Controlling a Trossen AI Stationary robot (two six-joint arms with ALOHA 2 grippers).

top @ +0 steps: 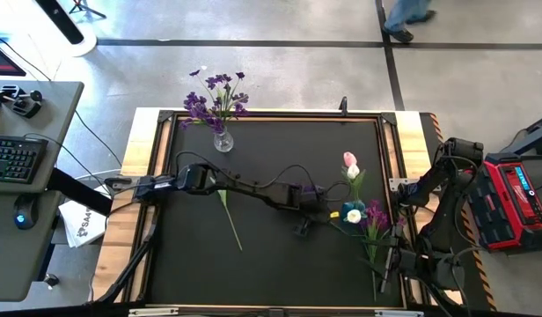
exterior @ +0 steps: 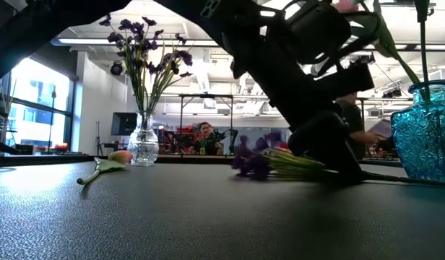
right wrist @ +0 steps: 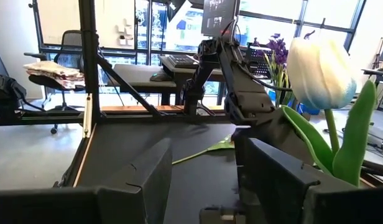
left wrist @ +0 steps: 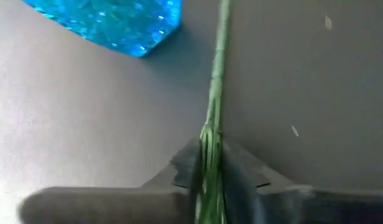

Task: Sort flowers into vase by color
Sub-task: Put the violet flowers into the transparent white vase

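Beside the blue vase (left wrist: 110, 22), the left hand (left wrist: 207, 177) is clenched on a green flower stem (left wrist: 217, 74); right hand (right wrist: 204, 180) released.

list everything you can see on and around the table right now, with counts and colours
clear glass vase: one, holding purple sprays, far edge of the table
blue glass vase: one, right side, holding pink and white tulips
loose tulip: one, green stem, lying mid-table
purple flowers on the mat: a bunch, count unclear, beside the blue vase
people: at least two, beyond the table
left gripper: closed on a green stem near the blue vase
right gripper: open, waiting at the table's right edge
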